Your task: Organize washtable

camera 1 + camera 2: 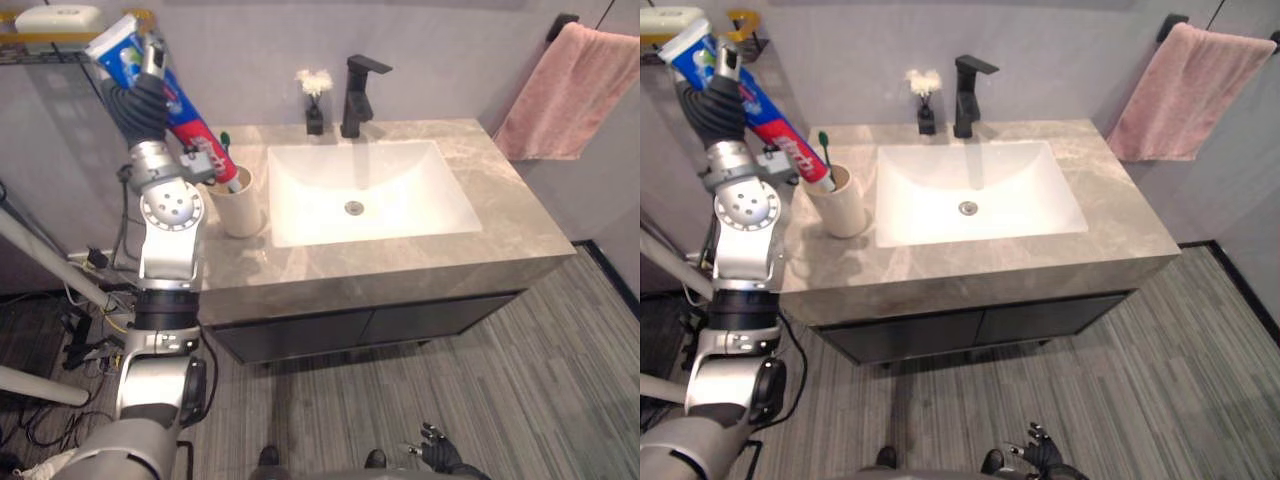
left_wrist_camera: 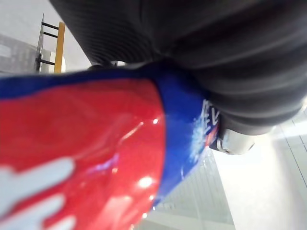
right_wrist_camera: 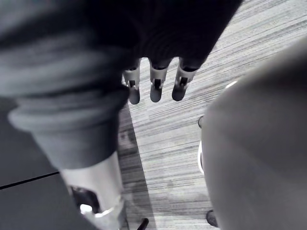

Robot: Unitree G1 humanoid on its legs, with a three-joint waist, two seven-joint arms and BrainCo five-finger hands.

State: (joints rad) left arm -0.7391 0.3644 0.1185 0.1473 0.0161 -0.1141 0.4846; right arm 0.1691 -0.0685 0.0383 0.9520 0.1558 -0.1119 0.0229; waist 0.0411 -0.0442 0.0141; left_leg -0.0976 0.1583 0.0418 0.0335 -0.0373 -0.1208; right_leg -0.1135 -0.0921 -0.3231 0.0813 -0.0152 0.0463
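A large red and blue toothpaste tube (image 1: pixel 190 125) slants from upper left down into a cream cup (image 1: pixel 238 208) at the left end of the washtable (image 1: pixel 400 255). My left hand (image 1: pixel 142 100) is raised over that corner and shut on the tube's upper part; in the left wrist view the tube (image 2: pixel 96 143) lies right against the hand's dark cover (image 2: pixel 216 62). A green toothbrush (image 1: pixel 823 140) stands in the cup beside the tube. My right hand (image 1: pixel 440 455) hangs low over the floor, its fingers (image 3: pixel 156 91) relaxed and holding nothing.
A white sink basin (image 1: pixel 365 190) fills the middle of the counter, with a black faucet (image 1: pixel 358 95) and a small dark bottle with a white flower (image 1: pixel 315 100) behind it. A pink towel (image 1: pixel 565 95) hangs at the right. A wall shelf (image 1: pixel 55 30) at upper left carries a white item.
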